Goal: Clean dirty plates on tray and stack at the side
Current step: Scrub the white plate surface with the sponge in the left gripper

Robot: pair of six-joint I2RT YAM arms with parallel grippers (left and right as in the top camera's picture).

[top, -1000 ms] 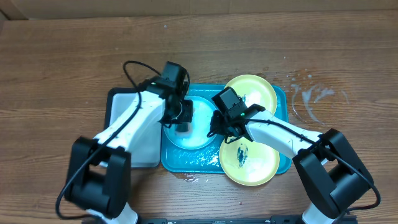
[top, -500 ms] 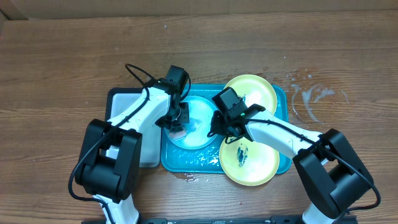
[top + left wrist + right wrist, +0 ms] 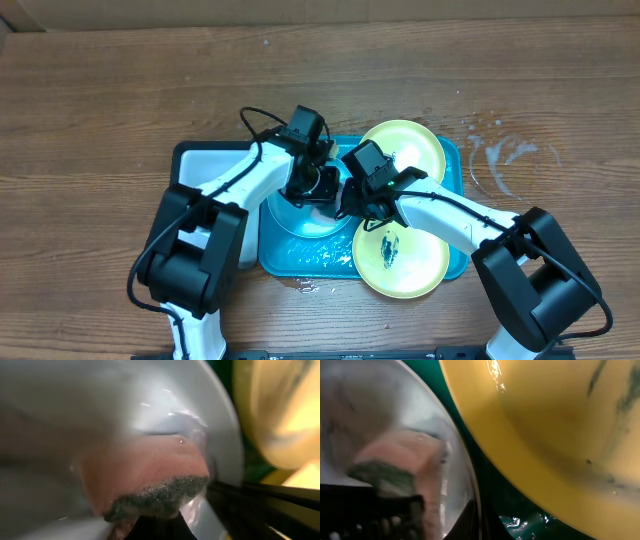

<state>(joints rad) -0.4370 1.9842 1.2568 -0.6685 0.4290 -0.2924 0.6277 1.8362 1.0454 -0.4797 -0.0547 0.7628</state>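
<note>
The light blue plate (image 3: 298,218) lies in the left half of the teal tray (image 3: 452,172), near the middle of the overhead frame, and looks wet and pale, with no dark smears on the part that shows. Both arms crowd over it and hide much of its upper and right side. The left end effector (image 3: 322,187) is closed on a pink sponge (image 3: 145,480) with a dark scouring face, which is pressed against the plate's inside near its right rim. The right end effector (image 3: 347,208) is closed at that same rim, just beside the sponge; whether it pinches the rim I cannot tell.

Two yellow-green plates fill the right half of the tray: the upper plate (image 3: 415,148) sits in the top right corner, and the lower plate (image 3: 405,265) hangs over the tray's front edge. Both carry dark teal smears.

Touching the teal tray on the left is a smaller black-rimmed white tray (image 3: 200,190), partly covered by the left arm. Wet streaks (image 3: 505,155) mark the wooden surface (image 3: 120,100) to the right of the tray.
</note>
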